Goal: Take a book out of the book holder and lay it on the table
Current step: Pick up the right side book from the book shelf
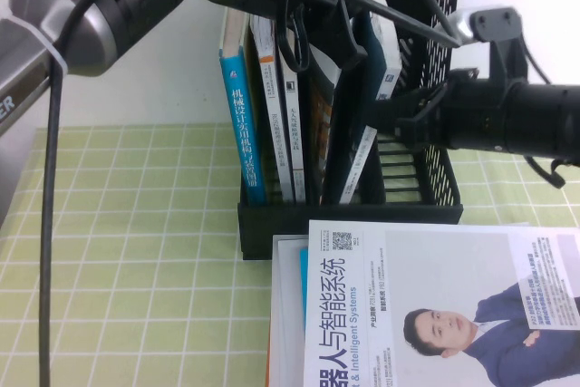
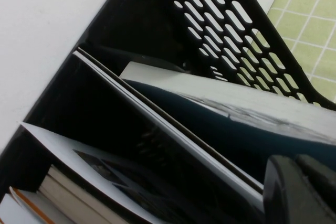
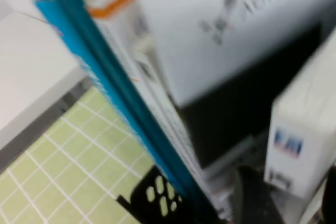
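Note:
The black mesh book holder [image 1: 435, 88] stands at the back of the green grid table [image 1: 136, 224] with several upright books in it. The book [image 1: 379, 52], dark teal and white along its spine, leans tilted in the right-hand slot. My right gripper [image 1: 410, 122] reaches in from the right, and in the right wrist view [image 3: 291, 198] its fingers sit on either side of the book's white spine [image 3: 291, 145], not shut on it. My left gripper [image 1: 317, 24] hangs over the top of the holder [image 2: 220, 30], fingers together [image 2: 302, 182] beside the teal book [image 2: 226, 129].
A white book with a man in a blue suit [image 1: 435, 314] lies on a stack at the front right, close against the holder's base. A blue-spined book [image 1: 240, 124] stands in the leftmost slot. A black cable [image 1: 45, 224] hangs at the left. A white wall is behind.

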Tool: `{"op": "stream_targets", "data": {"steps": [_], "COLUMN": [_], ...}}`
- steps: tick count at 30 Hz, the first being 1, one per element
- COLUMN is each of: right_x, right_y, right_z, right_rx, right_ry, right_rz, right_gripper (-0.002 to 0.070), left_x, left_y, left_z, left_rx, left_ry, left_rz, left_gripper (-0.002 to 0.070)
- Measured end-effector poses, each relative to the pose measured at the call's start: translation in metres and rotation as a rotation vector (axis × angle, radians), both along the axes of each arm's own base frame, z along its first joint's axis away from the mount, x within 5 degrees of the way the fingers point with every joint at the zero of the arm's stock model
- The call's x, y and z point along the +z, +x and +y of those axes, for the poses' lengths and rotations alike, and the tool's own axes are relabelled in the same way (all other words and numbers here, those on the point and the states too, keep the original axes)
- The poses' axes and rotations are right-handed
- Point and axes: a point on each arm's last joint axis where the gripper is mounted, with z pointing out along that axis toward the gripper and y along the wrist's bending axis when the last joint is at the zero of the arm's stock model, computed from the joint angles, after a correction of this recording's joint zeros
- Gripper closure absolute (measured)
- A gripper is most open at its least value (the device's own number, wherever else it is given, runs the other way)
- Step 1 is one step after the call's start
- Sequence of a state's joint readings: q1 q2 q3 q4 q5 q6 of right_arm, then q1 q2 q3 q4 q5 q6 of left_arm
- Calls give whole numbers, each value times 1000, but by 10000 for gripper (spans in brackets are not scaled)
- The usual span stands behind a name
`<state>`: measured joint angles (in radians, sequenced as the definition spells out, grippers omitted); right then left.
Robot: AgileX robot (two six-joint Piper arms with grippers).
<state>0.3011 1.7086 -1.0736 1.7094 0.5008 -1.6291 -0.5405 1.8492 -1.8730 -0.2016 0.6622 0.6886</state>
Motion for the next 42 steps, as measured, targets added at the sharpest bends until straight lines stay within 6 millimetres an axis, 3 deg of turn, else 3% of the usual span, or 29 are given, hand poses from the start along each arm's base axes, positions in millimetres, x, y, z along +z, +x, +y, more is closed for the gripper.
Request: {"op": "stream_targets", "data": {"steps": [4,14,23,26,33,38,42], "right_x": [-13,-18,4,6,11,44,95], "right_y": [7,14,35,37,35,21,-3], "right_z": [-2,-10,-3,-3,-2,-7,-20], "right_rx": [-72,-188,-173,-171,-159,-160,-163], "right_ry": [-13,-72,-63,-64,-58,-28,24], "right_rz": [61,71,-29,-41,-54,-128,-255], "right_gripper": [401,405,458,545,545,545,545], "left_x": [0,0,0,1,13,36,63], "left_y": [1,1,0,-1,-12,-28,-48], "left_z": [1,1,1,2,13,39,70], "left_rx": [4,9,24,21,61,132,190], "left_ry": [-1,-8,-23,-19,0,-15,-52], "left_rz": [1,6,24,31,58,105,125], "left_gripper": [678,678,678,678,678,678,678]}}
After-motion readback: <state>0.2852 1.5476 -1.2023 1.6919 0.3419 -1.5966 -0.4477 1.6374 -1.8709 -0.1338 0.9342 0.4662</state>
